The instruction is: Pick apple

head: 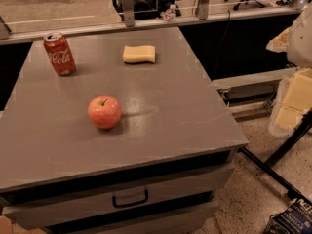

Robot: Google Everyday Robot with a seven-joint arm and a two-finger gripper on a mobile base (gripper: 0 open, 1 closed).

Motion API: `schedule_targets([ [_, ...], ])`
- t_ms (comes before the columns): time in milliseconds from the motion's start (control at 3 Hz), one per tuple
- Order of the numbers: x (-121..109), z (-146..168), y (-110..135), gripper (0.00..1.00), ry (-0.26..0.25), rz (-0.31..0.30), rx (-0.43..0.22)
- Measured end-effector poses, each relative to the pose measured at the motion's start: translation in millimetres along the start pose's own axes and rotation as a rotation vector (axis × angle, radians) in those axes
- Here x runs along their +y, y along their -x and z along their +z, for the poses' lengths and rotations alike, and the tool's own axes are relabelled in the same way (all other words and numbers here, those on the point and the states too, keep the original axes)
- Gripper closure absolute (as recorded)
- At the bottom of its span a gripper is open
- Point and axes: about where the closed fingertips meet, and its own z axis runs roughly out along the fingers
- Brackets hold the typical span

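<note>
Resting left of centre on the grey drawer cabinet top (185, 111): round pinkish-red apple (104, 111), stem up. Pale yellow-and-white gripper (292, 101) at right edge, well apart from the apple; it grips nothing.

**Arm** (303, 33): seen only at the 3 o'clock edge of the view and cut off by the frame. A white, rounded housing sits at about 2 o'clock, with a cream-coloured patch on its 9 o'clock side.

**Gripper** (294, 99): located directly below the housing, between 3 and 4 o'clock. It shows as pale cream, blocky segments, stacked and slanting down toward 7 o'clock. Its outer part is cut off by the frame. Wrist joint not distinguishable.
</note>
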Motion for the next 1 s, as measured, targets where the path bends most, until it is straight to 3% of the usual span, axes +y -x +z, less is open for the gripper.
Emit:
schedule_targets([
  [333, 0, 0, 0, 0.0, 0.0, 0.0, 0.0],
  [667, 3, 1, 8, 0.0, 0.014, -0.002, -0.075],
  [1000, 9, 12, 21, 0.0, 0.033, -0.02, -0.256],
])
